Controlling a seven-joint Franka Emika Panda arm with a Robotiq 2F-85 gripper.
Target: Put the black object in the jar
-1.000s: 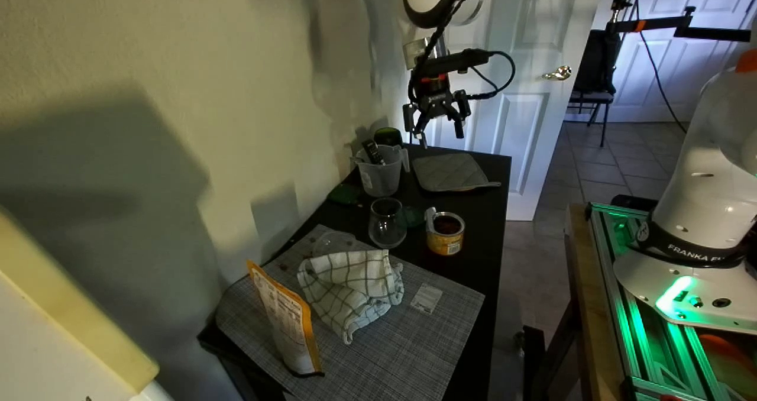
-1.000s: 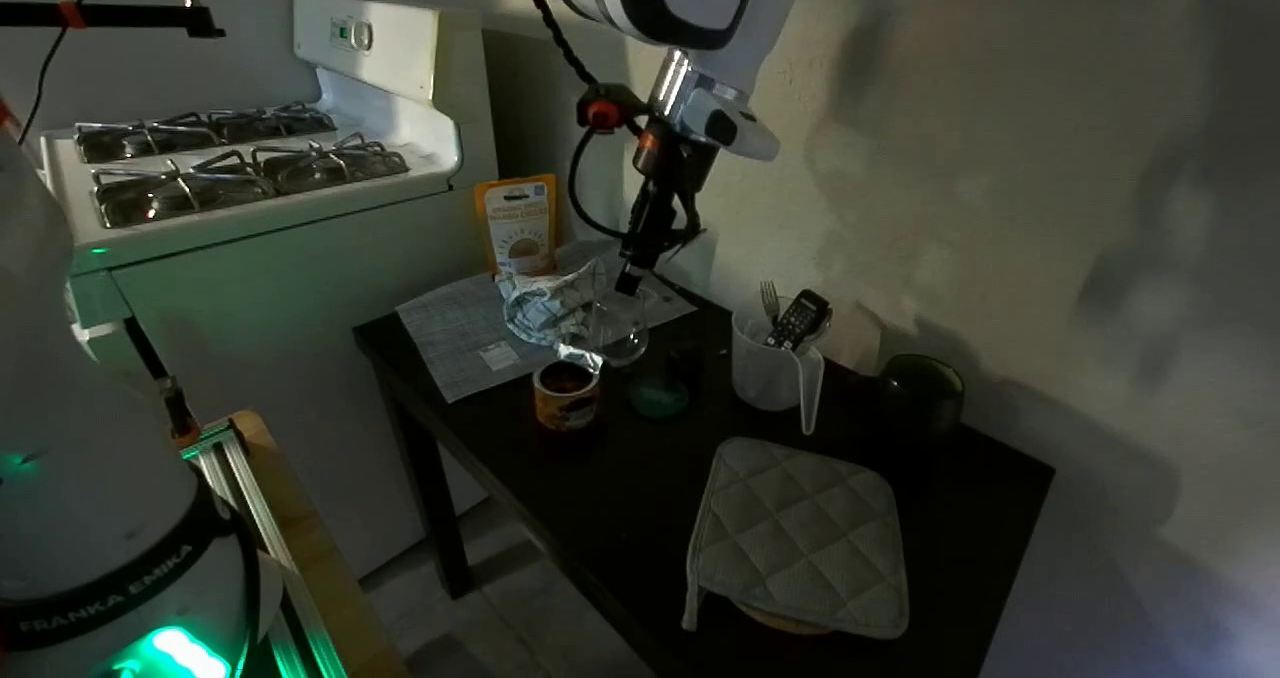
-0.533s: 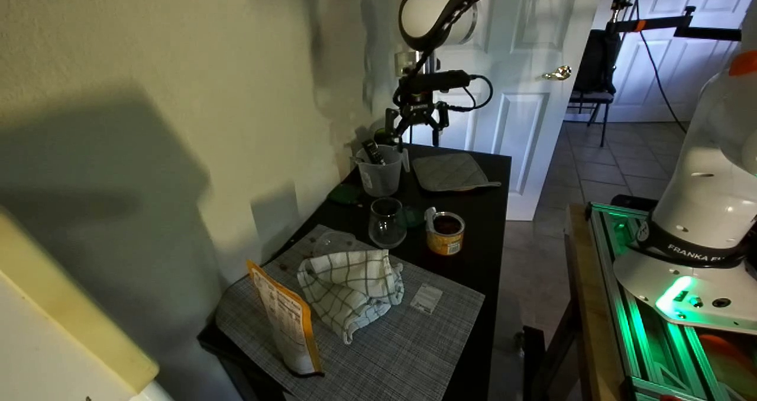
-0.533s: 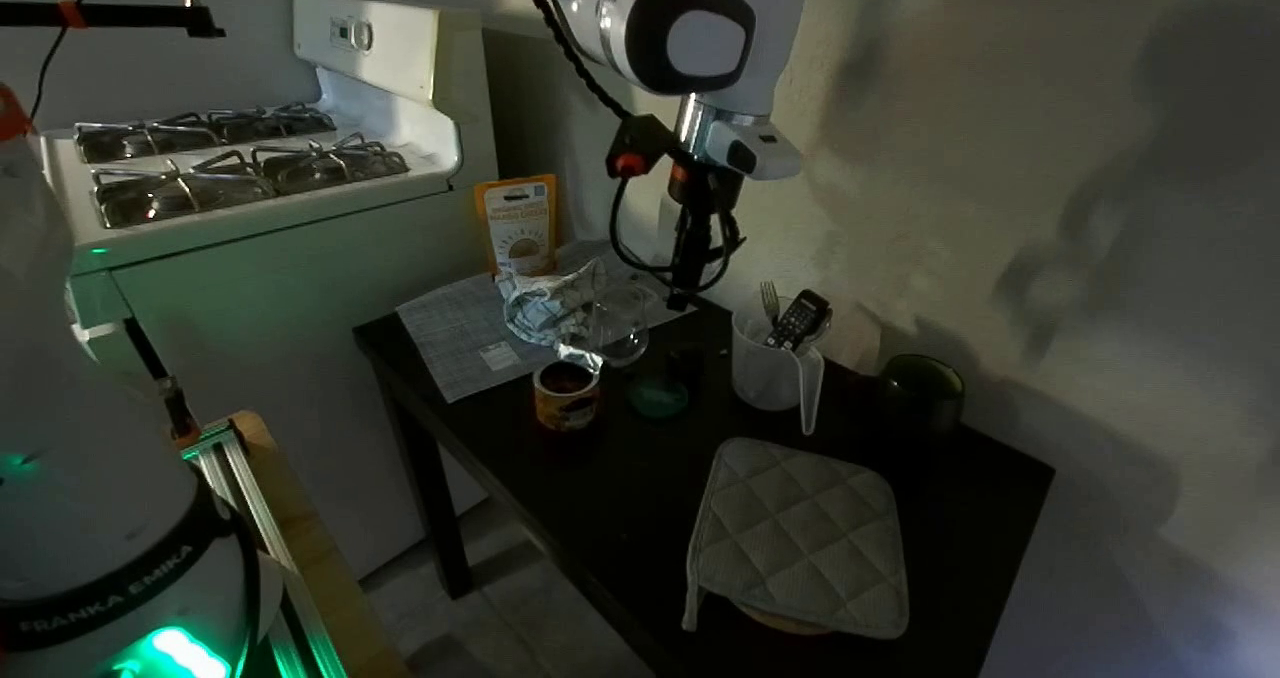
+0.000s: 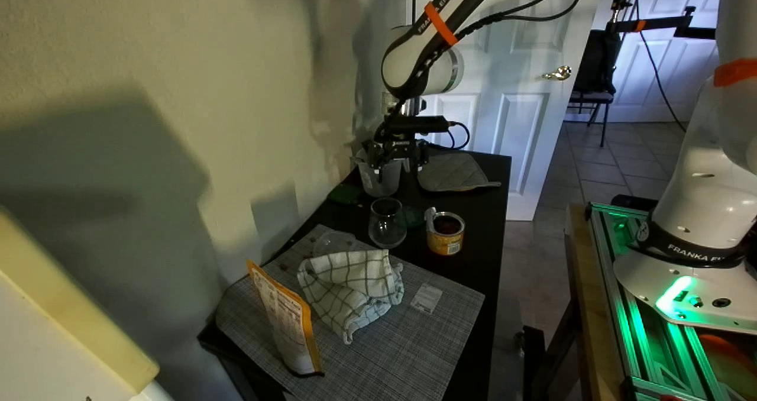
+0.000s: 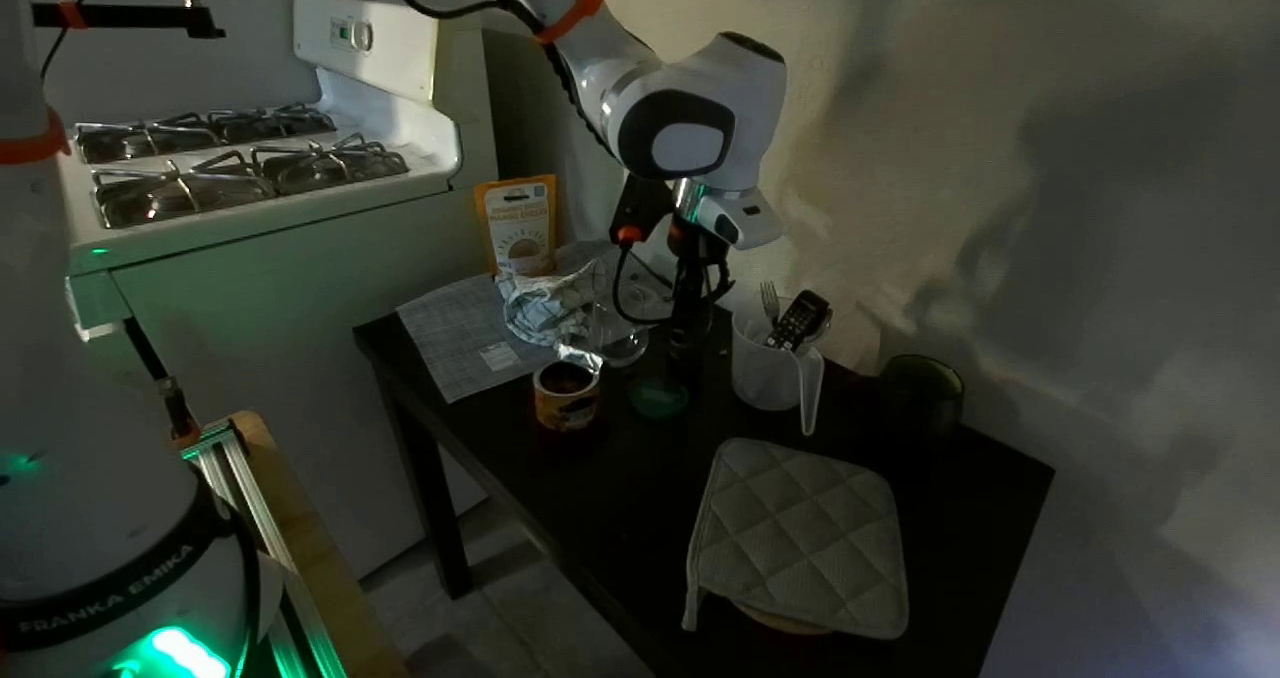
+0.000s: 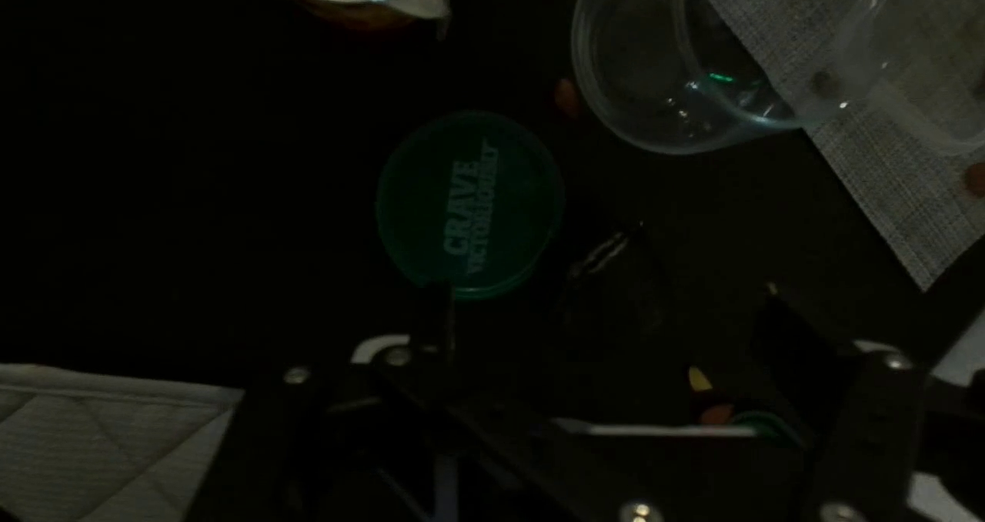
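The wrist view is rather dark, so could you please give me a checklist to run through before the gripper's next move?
1. Gripper open: ok, its fingers stand well apart in the wrist view.
2. Black object in line with the gap: ok as far as the wrist view shows.
3. Black object's outline clear: not ok, it nearly merges with the dark table.
4. Gripper low enough to grasp: not ok, it is still well above the object.
5. Clearance from the green lid: cannot tell, one fingertip overlaps its edge in the wrist view.
6. Jar upright and uncovered: ok, in an exterior view.
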